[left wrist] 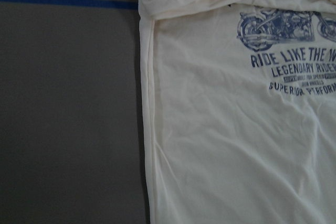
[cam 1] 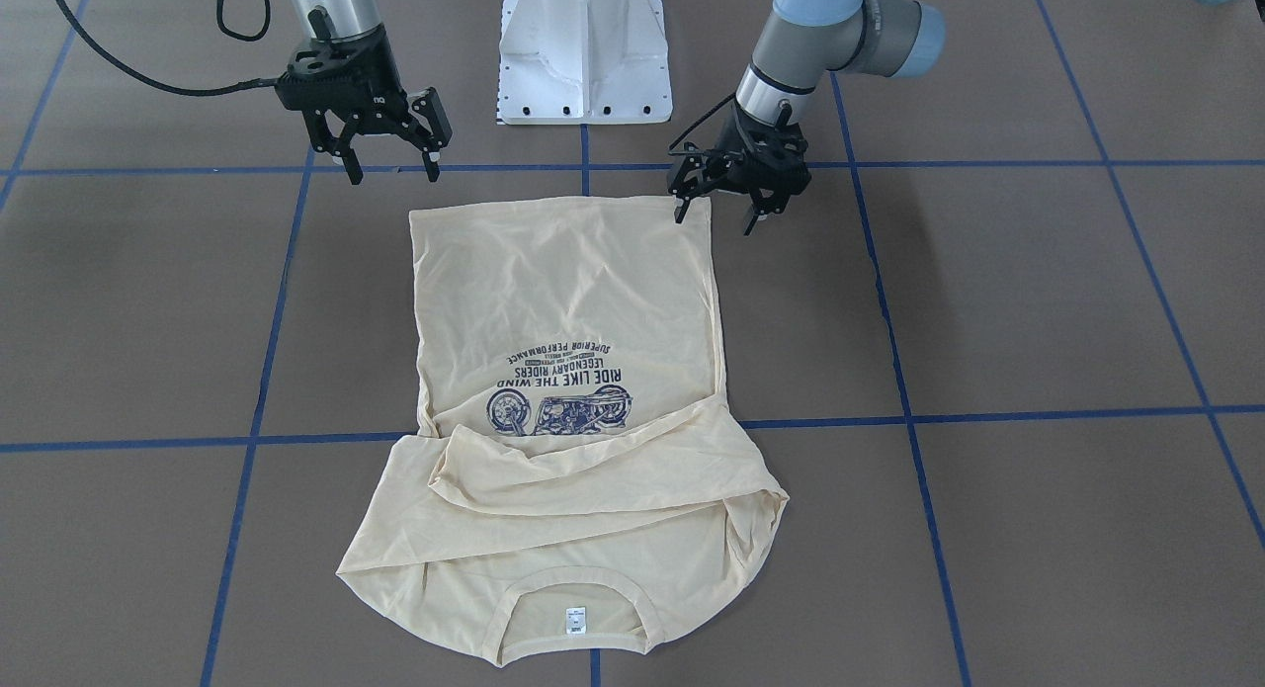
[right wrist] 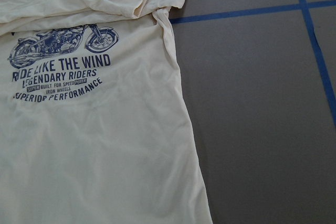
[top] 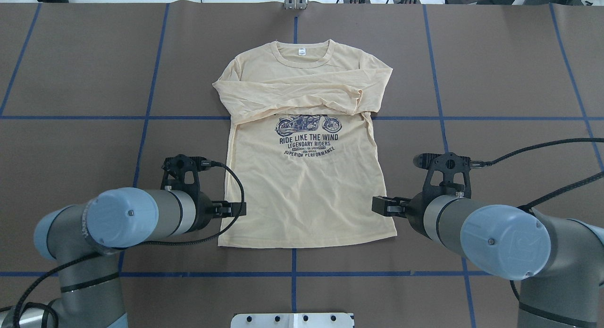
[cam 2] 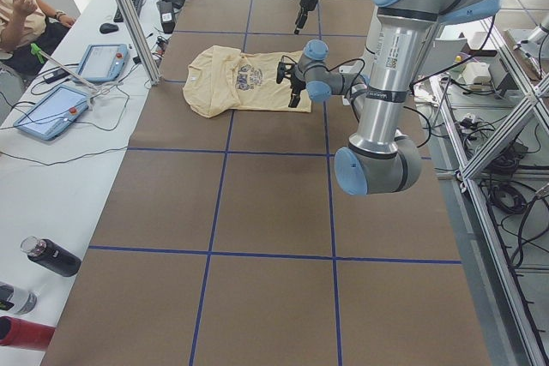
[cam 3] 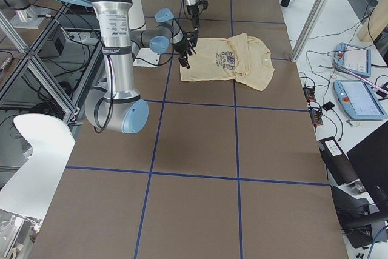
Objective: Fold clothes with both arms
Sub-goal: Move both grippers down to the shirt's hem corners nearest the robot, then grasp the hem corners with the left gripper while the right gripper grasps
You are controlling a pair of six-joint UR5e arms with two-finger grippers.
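Bright, even overhead light, and the matte table (cam 1: 1038,301) reads uniformly. Soft diffuse shadows lie under the arms (top: 141,219) near the table's robot-side edge. Left wrist view is dim, grainy and slightly soft on the shirt (left wrist: 236,129). Right wrist view is brighter, print sharp. Side views are crisp, with the white desk (cam 2: 51,177) nearly blown out.

Brown matte desk (top: 495,73) gridded with blue tape lines (top: 146,118). In the left side view: black cylindrical bottle (cam 2: 51,256) at eight o'clock, blue-rimmed grey tablet (cam 2: 47,113) at nine, seated person (cam 2: 17,6) at ten.
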